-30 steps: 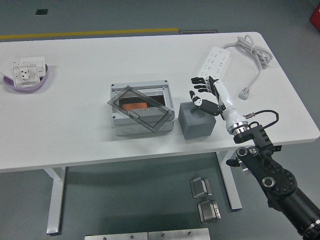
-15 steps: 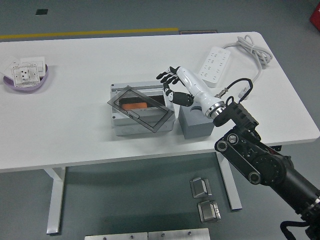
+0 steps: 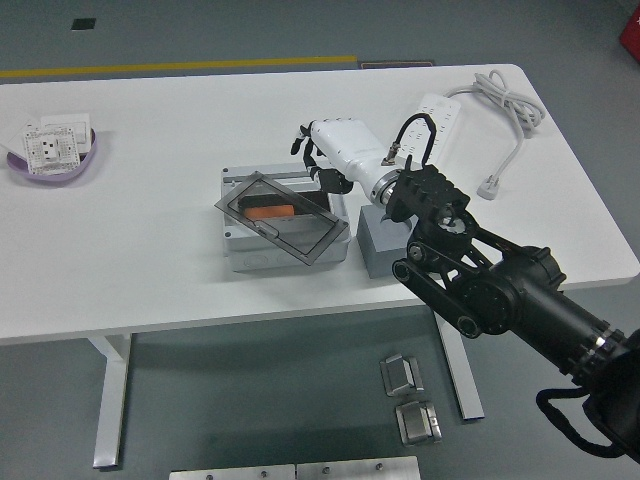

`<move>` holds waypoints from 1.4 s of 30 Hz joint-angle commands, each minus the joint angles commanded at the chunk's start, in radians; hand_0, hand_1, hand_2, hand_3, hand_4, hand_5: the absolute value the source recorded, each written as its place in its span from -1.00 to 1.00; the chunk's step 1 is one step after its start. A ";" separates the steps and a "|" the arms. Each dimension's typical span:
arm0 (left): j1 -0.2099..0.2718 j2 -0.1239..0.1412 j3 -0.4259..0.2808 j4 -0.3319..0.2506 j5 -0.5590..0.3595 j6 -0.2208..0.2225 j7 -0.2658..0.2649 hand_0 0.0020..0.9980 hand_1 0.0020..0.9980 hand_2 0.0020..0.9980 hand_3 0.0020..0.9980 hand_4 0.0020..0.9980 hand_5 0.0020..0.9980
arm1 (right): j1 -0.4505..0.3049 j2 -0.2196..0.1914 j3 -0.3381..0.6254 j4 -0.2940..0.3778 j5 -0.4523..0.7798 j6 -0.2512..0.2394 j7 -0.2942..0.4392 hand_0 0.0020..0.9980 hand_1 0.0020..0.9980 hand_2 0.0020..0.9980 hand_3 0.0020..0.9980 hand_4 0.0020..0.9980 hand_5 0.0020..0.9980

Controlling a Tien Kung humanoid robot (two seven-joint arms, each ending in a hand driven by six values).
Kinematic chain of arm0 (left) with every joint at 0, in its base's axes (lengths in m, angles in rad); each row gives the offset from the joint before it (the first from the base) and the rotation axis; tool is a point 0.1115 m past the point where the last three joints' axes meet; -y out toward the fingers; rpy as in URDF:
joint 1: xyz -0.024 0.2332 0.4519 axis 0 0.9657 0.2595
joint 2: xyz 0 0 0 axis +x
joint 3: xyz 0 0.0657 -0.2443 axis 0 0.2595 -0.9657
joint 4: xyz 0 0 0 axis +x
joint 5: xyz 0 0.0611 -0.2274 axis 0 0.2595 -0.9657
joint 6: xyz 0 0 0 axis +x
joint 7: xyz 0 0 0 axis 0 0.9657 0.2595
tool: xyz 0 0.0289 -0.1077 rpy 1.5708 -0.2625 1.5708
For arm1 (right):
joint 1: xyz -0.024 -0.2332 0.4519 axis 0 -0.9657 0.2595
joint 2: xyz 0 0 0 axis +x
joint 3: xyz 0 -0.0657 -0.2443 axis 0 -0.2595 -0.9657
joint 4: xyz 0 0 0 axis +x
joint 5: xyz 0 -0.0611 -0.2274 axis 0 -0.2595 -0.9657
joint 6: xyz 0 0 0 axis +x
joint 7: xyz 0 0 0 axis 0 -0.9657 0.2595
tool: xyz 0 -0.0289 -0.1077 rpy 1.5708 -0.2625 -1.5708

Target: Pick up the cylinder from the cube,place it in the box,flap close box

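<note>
White tabletop (image 3: pixel 150 250) over a grey floor formed the setting. An orange cylinder (image 3: pixel 266 211) lay inside the grey box (image 3: pixel 284 215), seen through the box's tinted flap (image 3: pixel 282 217); its long axis appeared to run left to right, flat along the box floor, though which end pointed where could not be told. The flap lay tilted and askew across the opening, its near right corner overhanging the rim, so the box was judged not yet closed. Just right of the box stood the grey cube (image 3: pixel 385 245), its top bare where visible. The right hand (image 3: pixel 318 160) hovered at the box's far right corner; its fingers were partly hidden behind the white forearm, and their pose could not be told. No left arm appeared.

The step in hand was judged to be the closing of the flap. Done well, it would call for pressure on the flap's far raised edge, directed downward and toward the near side, so the panel squares with the rim rather than skidding further off.

A power strip (image 3: pixel 432 122) lay far right; a bowl of sockets (image 3: pixel 52 150) lay far left.
</note>
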 joint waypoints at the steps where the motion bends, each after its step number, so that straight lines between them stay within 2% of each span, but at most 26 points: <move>1: -0.001 0.000 0.000 0.000 0.001 0.000 0.000 0.27 0.28 0.28 0.39 0.34 -0.41 | 0.008 0.005 -0.020 -0.011 -0.016 0.001 -0.006 0.03 0.11 0.22 0.38 -0.16 -0.89; 4: -0.003 0.000 0.002 0.000 0.001 0.000 0.001 0.27 0.28 0.28 0.39 0.34 -0.41 | 0.020 0.015 -0.056 -0.029 -0.049 0.000 -0.018 0.03 0.11 0.22 0.38 -0.16 -0.89; 5: -0.004 -0.001 0.003 0.000 0.000 0.000 0.000 0.27 0.28 0.28 0.39 0.34 -0.41 | 0.022 0.017 -0.062 -0.032 -0.056 0.000 -0.021 -0.14 0.04 0.21 0.34 -0.10 -0.89; 10: -0.004 0.001 -0.002 0.000 0.005 0.000 0.003 0.27 0.28 0.28 0.39 0.34 -0.41 | 0.024 0.022 -0.072 -0.037 -0.057 -0.014 -0.025 -0.14 0.04 0.21 0.34 -0.10 -0.89; 13: -0.002 0.000 -0.005 0.000 0.007 0.000 0.004 0.27 0.28 0.28 0.39 0.34 -0.41 | 0.013 0.016 -0.057 -0.027 -0.009 -0.037 -0.013 -0.20 0.00 0.20 0.33 -0.07 -0.87; 20: 0.002 -0.006 -0.011 0.000 0.006 0.001 0.004 0.27 0.28 0.28 0.39 0.34 -0.41 | -0.060 -0.052 -0.005 0.076 0.152 -0.141 0.086 -0.22 -0.01 0.20 0.31 -0.03 -0.86; 26: 0.008 -0.012 -0.014 0.000 0.001 0.002 0.003 0.27 0.28 0.28 0.39 0.34 -0.41 | -0.155 -0.118 0.075 0.191 0.291 -0.192 0.182 -0.24 0.00 0.20 0.32 0.02 -0.84; 34: 0.012 -0.021 -0.006 0.000 -0.010 0.001 -0.005 0.27 0.28 0.28 0.39 0.34 -0.41 | -0.284 -0.165 0.201 0.311 0.440 -0.217 0.244 -0.23 0.01 0.19 0.32 0.07 -0.84; 38: 0.015 -0.025 0.014 0.000 -0.025 -0.001 -0.016 0.27 0.28 0.28 0.39 0.34 -0.41 | -0.347 -0.172 0.274 0.332 0.476 -0.221 0.284 -0.26 -0.01 0.18 0.31 0.08 -0.83; 42: 0.016 -0.025 0.034 0.000 -0.041 -0.002 -0.028 0.27 0.28 0.28 0.39 0.34 -0.41 | -0.402 -0.171 0.348 0.343 0.524 -0.205 0.331 -0.26 -0.01 0.17 0.30 0.11 -0.83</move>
